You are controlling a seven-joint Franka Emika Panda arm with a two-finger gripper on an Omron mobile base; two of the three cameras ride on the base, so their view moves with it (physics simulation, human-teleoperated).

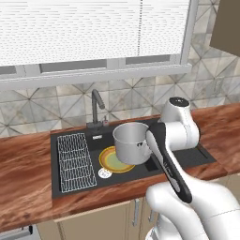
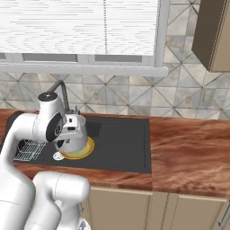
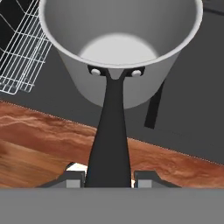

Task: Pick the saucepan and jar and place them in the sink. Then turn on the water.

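While the wooden counter (image 1: 28, 173) runs the full width of the wall under the window (image 1: 93, 28), the sink (image 1: 197, 157) takes up its middle as a wide black basin sunk into the wood. Beneath the counter sit beige cabinet doors (image 2: 134, 209), and a tiled backsplash (image 2: 179, 96) rises behind it. Across the front of the scene the white arm (image 1: 180, 129) reaches over the basin.

Inside the sink, a white wire rack (image 1: 75, 161) lies along the left side, and a dark tall faucet (image 1: 97, 108) stands on the rear rim. Next in size, the saucepan (image 1: 131, 143) hangs upright above the basin, clear of its floor, over a yellow plate (image 1: 108, 161) that lies on the bottom. Its bowl is bare inside in the hand view (image 3: 118, 48).

From the near wall of the pot a thin black handle (image 3: 111, 135) runs back to the gripper (image 3: 108, 179), whose two fingertips (image 3: 74, 178) sit on either side of it, pressed close against the handle so that the pan is clamped by its stick. Beside the plate, a small round silver drain (image 1: 105, 173) shows near the front of the basin.
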